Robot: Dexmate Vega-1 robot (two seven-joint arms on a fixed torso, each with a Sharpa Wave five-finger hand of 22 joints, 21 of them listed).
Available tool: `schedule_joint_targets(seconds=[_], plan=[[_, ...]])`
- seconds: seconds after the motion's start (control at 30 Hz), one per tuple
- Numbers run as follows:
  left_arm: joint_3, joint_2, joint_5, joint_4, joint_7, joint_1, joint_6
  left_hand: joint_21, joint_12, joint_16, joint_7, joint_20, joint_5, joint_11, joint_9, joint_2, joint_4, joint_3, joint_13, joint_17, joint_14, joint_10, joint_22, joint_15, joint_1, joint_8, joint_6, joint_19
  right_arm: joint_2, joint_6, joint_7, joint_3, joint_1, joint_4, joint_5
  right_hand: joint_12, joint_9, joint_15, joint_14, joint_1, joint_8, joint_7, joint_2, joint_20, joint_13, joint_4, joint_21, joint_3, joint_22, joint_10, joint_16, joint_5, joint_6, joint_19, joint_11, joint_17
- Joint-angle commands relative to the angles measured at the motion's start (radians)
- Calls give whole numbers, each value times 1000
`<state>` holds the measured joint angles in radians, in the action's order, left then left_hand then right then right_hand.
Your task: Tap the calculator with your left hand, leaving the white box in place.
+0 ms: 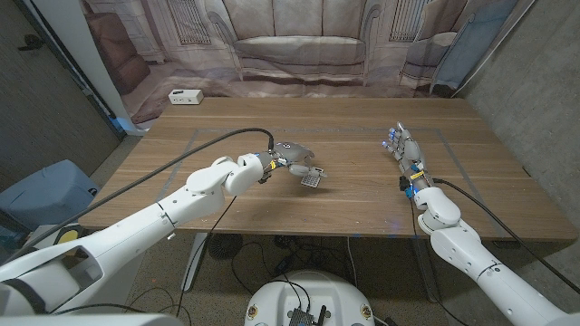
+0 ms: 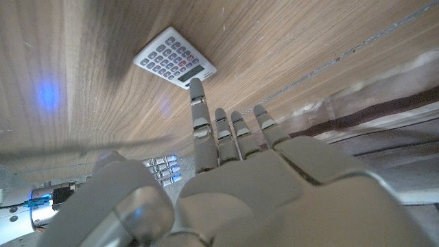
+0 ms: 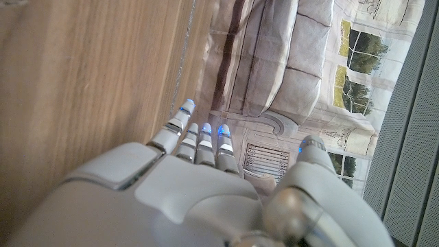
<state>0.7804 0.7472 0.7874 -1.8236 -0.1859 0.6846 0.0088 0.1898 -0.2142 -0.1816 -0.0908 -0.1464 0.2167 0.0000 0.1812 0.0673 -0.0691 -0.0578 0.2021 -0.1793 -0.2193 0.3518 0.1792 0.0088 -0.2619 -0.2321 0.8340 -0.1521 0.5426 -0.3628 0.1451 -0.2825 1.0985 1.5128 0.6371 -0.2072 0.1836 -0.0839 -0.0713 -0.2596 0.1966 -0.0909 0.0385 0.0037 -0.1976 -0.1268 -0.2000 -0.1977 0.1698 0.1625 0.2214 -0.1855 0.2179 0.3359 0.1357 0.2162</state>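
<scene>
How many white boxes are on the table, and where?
1. The white box lies near the table's far left corner, well away from the calculator under the left robot hand. Nothing suggests that another is hidden.

Around the calculator [image 1: 312, 178]: bare wood on every side, open to approach.
White box [image 1: 185, 96]: far back corner, well apart.
Right hand [image 1: 403, 149]: well off, across open table [image 1: 362, 208].
Above the calculator: left hand [image 1: 292, 158].

calculator [image 2: 174, 60] | grey, keys up (display visible) | flat, mid-table | white box [image 1: 185, 96] | far-left corner
</scene>
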Motion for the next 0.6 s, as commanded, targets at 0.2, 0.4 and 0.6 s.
schedule_joint_targets(seconds=[0.2,0.4,0.6], plan=[[14,-7,8,16,11,-3,7,-2,12,4,-1,-10,7,-2,4,5,-3,-13,3,-2,37,-51,4,18,1,32,-33,42,-4,-4,2,3,5,-10,7,-1,5,-7,-3,0,1,1,11,9,-2,2,4,6,3,11,-4,2,7,1,-2,2],[11,-3,11,15,31,3,7,-9,16,10,4,-10,8,-10,4,8,-4,-14,3,-2,78,-76,4,21,0,35,-38,81,0,3,5,4,5,-7,6,-1,5,-7,-1,0,1,1,11,10,-2,2,5,7,3,10,-5,2,8,-1,-2,2],[14,1,13,15,13,1,16,-10,16,8,6,-11,9,-10,4,10,-4,-15,3,-3,85,-81,4,23,-1,32,-29,92,3,10,6,3,2,-3,4,-1,5,-8,-1,0,1,1,11,10,-3,1,5,7,3,11,-5,2,9,-1,-2,2]])
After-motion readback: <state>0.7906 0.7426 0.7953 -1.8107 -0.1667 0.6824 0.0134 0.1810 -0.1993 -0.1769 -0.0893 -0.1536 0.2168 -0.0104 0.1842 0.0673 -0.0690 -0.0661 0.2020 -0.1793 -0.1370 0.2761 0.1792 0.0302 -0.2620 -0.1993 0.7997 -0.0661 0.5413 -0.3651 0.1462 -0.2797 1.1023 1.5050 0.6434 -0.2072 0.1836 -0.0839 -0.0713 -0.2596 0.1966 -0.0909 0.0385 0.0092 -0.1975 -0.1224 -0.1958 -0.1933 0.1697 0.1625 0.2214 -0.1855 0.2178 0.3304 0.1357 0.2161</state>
